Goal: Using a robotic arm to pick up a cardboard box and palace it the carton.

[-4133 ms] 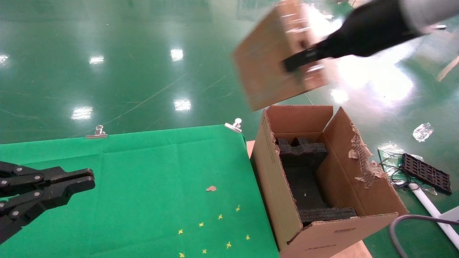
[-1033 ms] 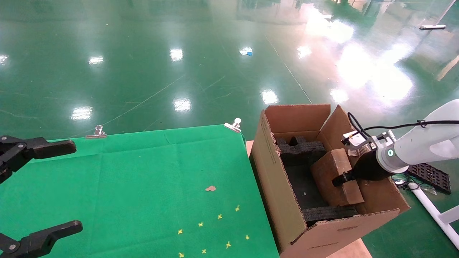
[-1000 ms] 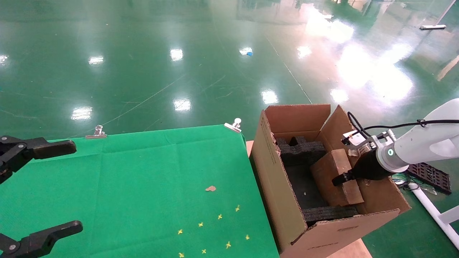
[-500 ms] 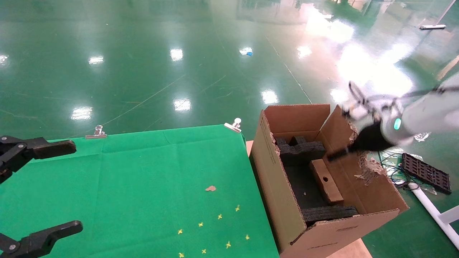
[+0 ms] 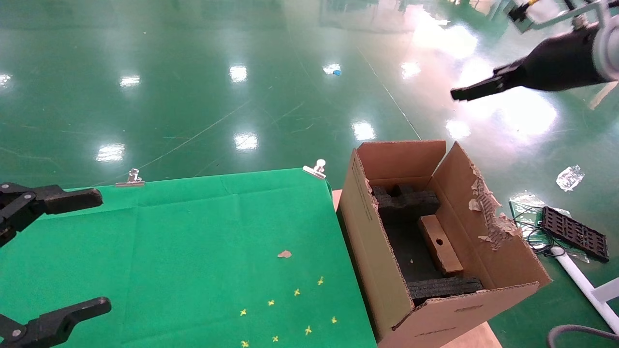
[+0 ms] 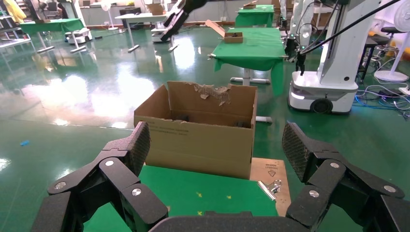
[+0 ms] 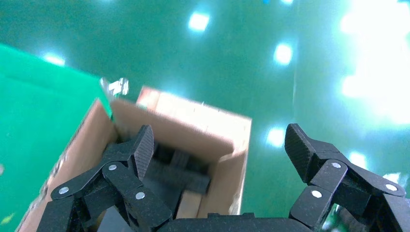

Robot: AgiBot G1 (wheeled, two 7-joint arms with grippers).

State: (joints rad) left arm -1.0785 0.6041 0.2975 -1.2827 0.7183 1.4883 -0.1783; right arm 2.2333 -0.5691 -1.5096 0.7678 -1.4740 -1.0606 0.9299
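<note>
The cardboard box [image 5: 439,244], slim and brown with a round hole on top, stands on edge on the black foam [image 5: 405,203] inside the carton [image 5: 435,314], along its torn right flap. My right gripper [image 5: 464,92] is open and empty, high above and behind the carton on the white robotic arm [image 5: 610,46]. In the right wrist view the right gripper [image 7: 220,145] looks down on the carton [image 7: 164,125], and a pale strip of the cardboard box [image 7: 188,205] shows. My left gripper [image 5: 96,251] hangs open over the table's left edge; in its own view the left gripper [image 6: 217,145] faces the carton [image 6: 198,140].
A green cloth [image 5: 208,251] covers the table, held by metal clips [image 5: 315,169] at its far edge, with the carton against its right side. On the floor to the right lie a black tray [image 5: 574,233], wires and a white pole [image 5: 582,285].
My right gripper let go of the cardboard box and rose up and away out of the carton. The box dropped on edge onto the foam. The left gripper opened some seconds ago and has stayed still.
</note>
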